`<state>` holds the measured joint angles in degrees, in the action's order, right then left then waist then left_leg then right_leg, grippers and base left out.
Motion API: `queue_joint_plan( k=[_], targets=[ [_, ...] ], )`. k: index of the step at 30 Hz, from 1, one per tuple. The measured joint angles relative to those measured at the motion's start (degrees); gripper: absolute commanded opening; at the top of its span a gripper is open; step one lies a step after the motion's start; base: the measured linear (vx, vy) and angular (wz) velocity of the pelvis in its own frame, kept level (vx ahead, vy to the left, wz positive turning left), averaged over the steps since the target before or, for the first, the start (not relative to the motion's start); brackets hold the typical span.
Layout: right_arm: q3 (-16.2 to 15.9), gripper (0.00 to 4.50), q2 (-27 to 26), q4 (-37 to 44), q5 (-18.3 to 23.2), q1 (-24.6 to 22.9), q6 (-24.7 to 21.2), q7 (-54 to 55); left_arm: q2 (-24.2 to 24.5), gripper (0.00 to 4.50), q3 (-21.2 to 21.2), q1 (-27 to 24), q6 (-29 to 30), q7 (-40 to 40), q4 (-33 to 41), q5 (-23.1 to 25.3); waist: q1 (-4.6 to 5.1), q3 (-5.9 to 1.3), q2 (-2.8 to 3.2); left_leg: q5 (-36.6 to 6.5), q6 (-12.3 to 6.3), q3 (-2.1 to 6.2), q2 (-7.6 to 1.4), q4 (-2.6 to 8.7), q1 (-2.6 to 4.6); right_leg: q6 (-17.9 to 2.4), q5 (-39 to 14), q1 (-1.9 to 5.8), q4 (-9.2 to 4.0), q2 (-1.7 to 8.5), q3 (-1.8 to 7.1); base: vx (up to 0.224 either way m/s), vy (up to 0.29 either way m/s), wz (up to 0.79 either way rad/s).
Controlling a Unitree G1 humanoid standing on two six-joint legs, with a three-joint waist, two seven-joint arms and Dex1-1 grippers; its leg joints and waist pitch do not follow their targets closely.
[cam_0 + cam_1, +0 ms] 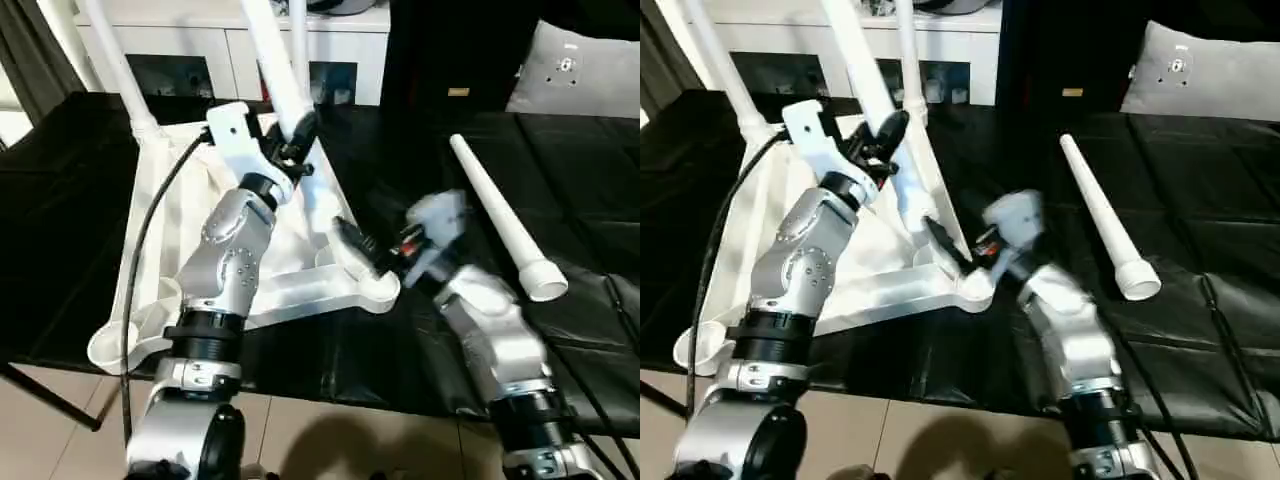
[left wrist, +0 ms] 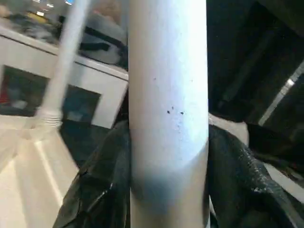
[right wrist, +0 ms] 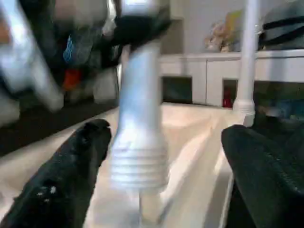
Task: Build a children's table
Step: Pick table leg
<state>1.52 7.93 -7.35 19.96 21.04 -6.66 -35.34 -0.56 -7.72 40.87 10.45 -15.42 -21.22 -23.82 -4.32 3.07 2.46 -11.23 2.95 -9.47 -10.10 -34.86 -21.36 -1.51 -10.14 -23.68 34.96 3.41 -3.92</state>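
Observation:
The white table top (image 1: pixel 290 295) lies upside down on a black-covered surface, ribs facing up. Upright legs stand in its far left corner (image 1: pixel 112 62) and far right corner (image 1: pixel 299 45). My left gripper (image 1: pixel 295 135) is shut on a third leg (image 1: pixel 268 55), held nearly upright over the top's right side. Both fingers (image 2: pixel 97 183) press against this leg (image 2: pixel 168 95). Its ribbed lower end (image 3: pixel 140 166) hangs just above the underside. My right gripper (image 1: pixel 352 243) is open, low, by the near right corner socket (image 1: pixel 378 287). A fourth leg (image 1: pixel 500 215) lies loose to the right.
A white cabinet (image 1: pixel 200 50) stands behind the work surface, and a grey cushion (image 1: pixel 580 70) lies at the far right. A black cable (image 1: pixel 150 220) runs along my left arm. The surface's front edge (image 1: pixel 330 395) drops to a tiled floor.

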Motion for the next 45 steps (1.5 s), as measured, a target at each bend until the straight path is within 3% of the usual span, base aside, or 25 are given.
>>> queue_joint_plan(
  k=[5, 9, 15, 19, 23, 24, 29, 45],
  targets=[
    [6.0, 4.50, 3.5, 0.5, 7.9, 1.8, -7.0, -0.3, 2.0, 1.91, -0.4, 0.4, 3.4, -4.2, 0.0, -2.2, -0.49, 0.00, 0.00, 0.0, -0.01, -0.01, 0.00, -0.02, 0.00, 0.0, 0.0, -0.01, 0.02, 0.00, 0.00, 0.000, 0.000, 0.00],
    [9.4, 4.50, 7.2, 0.7, 14.4, 3.4, -15.6, -3.0, 2.8, 1.91, -1.1, 0.5, 11.6, -11.5, 0.2, -9.3, -0.84, 0.00, 0.00, 0.0, -0.01, -0.02, 0.01, -0.03, -0.02, 0.0, 0.0, -0.02, 0.01, 0.00, 0.00, 0.000, 0.000, 0.00],
    [8.9, 4.50, 11.4, 3.2, 20.9, 3.6, -25.8, -9.3, 4.2, 1.91, -0.2, 0.5, 15.5, -21.6, 2.7, -14.0, -0.88, 0.00, 0.01, 0.0, -0.03, -0.02, 0.00, -0.02, -0.03, 0.0, 0.0, -0.04, 0.01, 0.00, -0.01, 0.000, 0.000, 0.00],
    [4.9, 4.50, 17.0, 6.8, 23.0, 3.3, -31.2, -17.2, 6.3, 1.91, 2.2, 0.4, 17.1, -30.5, 6.3, -15.7, -1.02, 0.00, 0.00, 0.0, -0.03, -0.03, 0.00, -0.02, -0.03, 0.0, 0.0, -0.01, 0.00, 0.01, -0.01, 0.000, 0.000, 0.00],
    [2.4, 4.50, 17.6, 7.5, 23.1, 3.3, -32.1, -20.8, 7.0, 1.91, 6.3, -0.5, 16.9, -36.3, 9.3, -15.8, -1.02, 0.00, 0.01, 0.0, -0.01, -0.03, 0.00, -0.02, -0.03, 0.0, 0.0, 0.05, 0.00, 0.01, -0.01, 0.000, 0.000, 0.00],
    [2.1, 4.22, 17.6, 7.6, 23.1, 3.3, -32.1, -21.3, 7.1, 1.91, 7.4, -0.8, 16.9, -37.3, 9.8, -15.6, -1.04, 0.00, 0.01, 0.0, -0.01, -0.03, 0.00, -0.02, -0.02, 0.0, 0.0, 0.04, 0.00, 0.01, -0.01, 0.000, 0.000, 0.00],
    [-1.1, 3.80, 18.4, 9.1, 23.2, 3.4, -33.4, -24.7, 7.2, 1.91, 12.6, -2.1, 16.4, -40.6, 11.4, -12.8, -0.98, 0.00, 0.01, 0.0, -0.02, -0.03, 0.00, -0.02, -0.03, 0.0, 0.0, 0.06, 0.00, 0.01, -0.01, 0.000, 0.000, 0.00],
    [-2.1, 2.45, 18.6, 9.1, 20.9, 3.3, -33.3, -24.0, 6.8, 1.91, 13.2, -2.2, 14.5, -40.7, 11.2, -10.7, -0.99, -0.01, 0.03, 0.0, -0.01, -0.03, 0.00, -0.03, -0.05, 0.0, 0.0, 0.07, 0.00, 0.01, -0.01, 0.000, 0.000, 0.00]
  ],
)
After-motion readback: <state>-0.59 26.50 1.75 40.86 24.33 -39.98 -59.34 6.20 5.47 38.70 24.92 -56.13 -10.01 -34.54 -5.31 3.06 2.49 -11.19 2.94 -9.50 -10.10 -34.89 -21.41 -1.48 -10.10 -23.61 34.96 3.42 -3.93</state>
